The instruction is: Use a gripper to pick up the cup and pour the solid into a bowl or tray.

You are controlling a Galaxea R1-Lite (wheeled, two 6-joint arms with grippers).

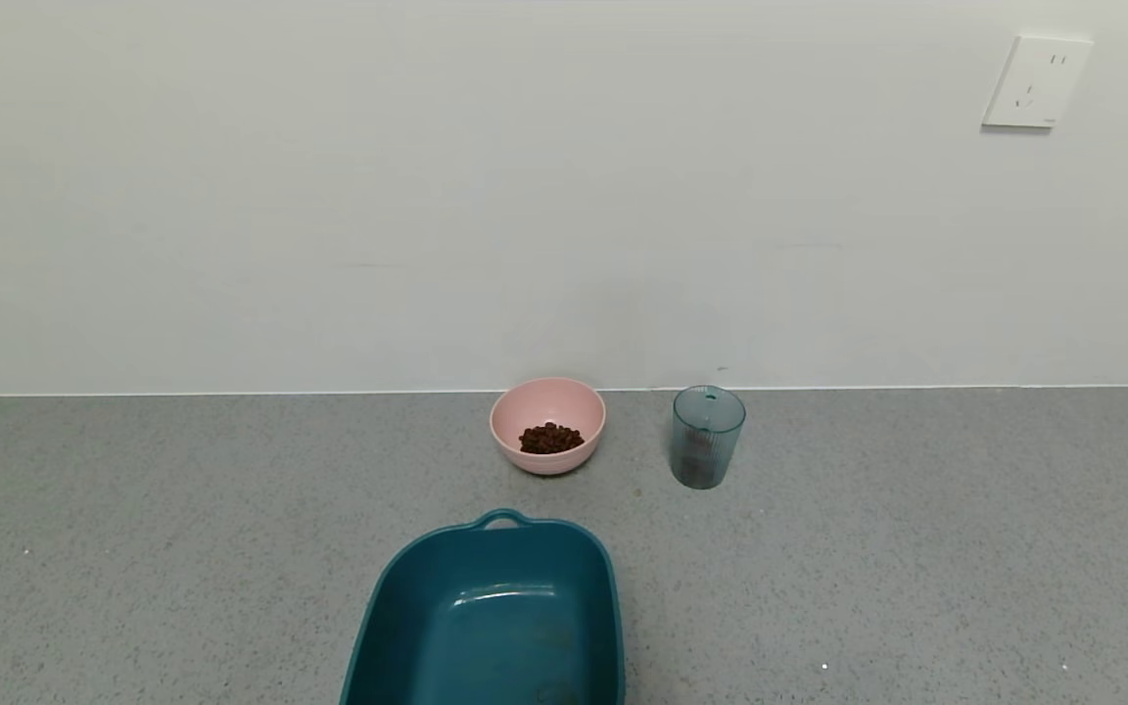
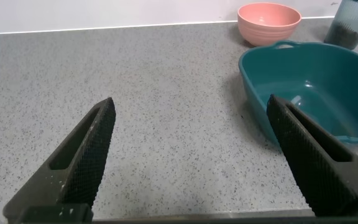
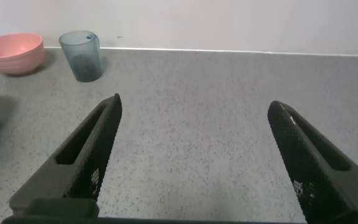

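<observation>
The ribbed blue-grey cup (image 1: 708, 436) stands upright on the grey counter near the wall, to the right of the pink bowl (image 1: 547, 425). Dark brown pellets (image 1: 550, 438) lie in the bowl. The cup has dark contents in its bottom. Neither arm shows in the head view. My left gripper (image 2: 190, 109) is open and empty over bare counter, with the bowl (image 2: 269, 22) and cup (image 2: 355, 23) far ahead. My right gripper (image 3: 194, 106) is open and empty over bare counter, with the cup (image 3: 82, 56) and bowl (image 3: 13, 53) far off.
A dark teal tray (image 1: 491, 612) with handles sits at the front centre, empty; it also shows in the left wrist view (image 2: 312, 87). A white wall runs along the counter's back edge, with a socket (image 1: 1037, 82) at the upper right.
</observation>
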